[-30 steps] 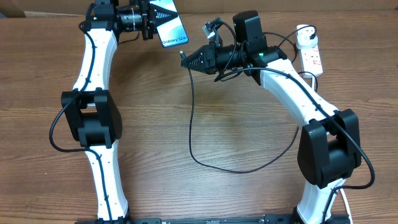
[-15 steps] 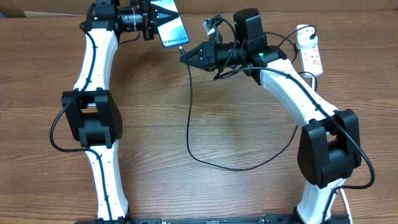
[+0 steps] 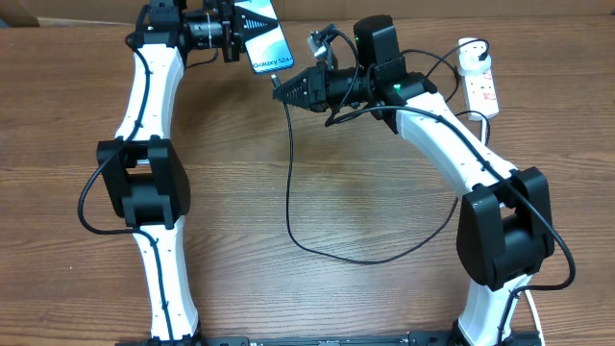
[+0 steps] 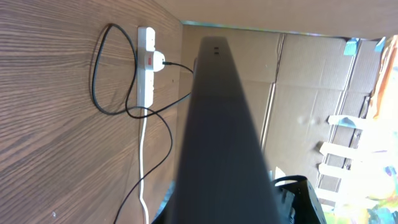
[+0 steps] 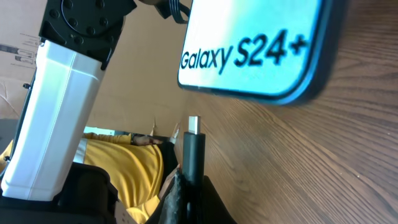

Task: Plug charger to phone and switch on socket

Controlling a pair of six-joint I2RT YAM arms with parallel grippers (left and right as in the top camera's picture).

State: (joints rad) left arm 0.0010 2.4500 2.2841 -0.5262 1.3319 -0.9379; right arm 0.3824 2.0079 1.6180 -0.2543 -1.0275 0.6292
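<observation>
First, left arm: stretched along the left side of the table to its far edge, wrist turned inward to the right
Left gripper: clamped on the far-left end of the phone, holding it out toward the centre
Phone: lit screen faces up in the overhead view, "Galaxy S24+" text at its near end; the left wrist view sees only its dark edge, running down mid-frame
Connector tip: just below the phone's bottom edge in the right wrist view, apart from it, not inserted
Right gripper: pinched shut on the charger just behind the tip, nose pointing left at the phone
Charger cable: drops from the right gripper, loops across mid-table, then climbs back to the right under the right arm
Right arm: elbow bent, forearm reaching from the right side toward far centre
Socket: white strip at the table's far right, well apart from both grippers; switch position too small to tell
Plug adapter: seated at the socket's far end
Surroundings: cardboard boxes beyond the table in the left wrist view
</observation>
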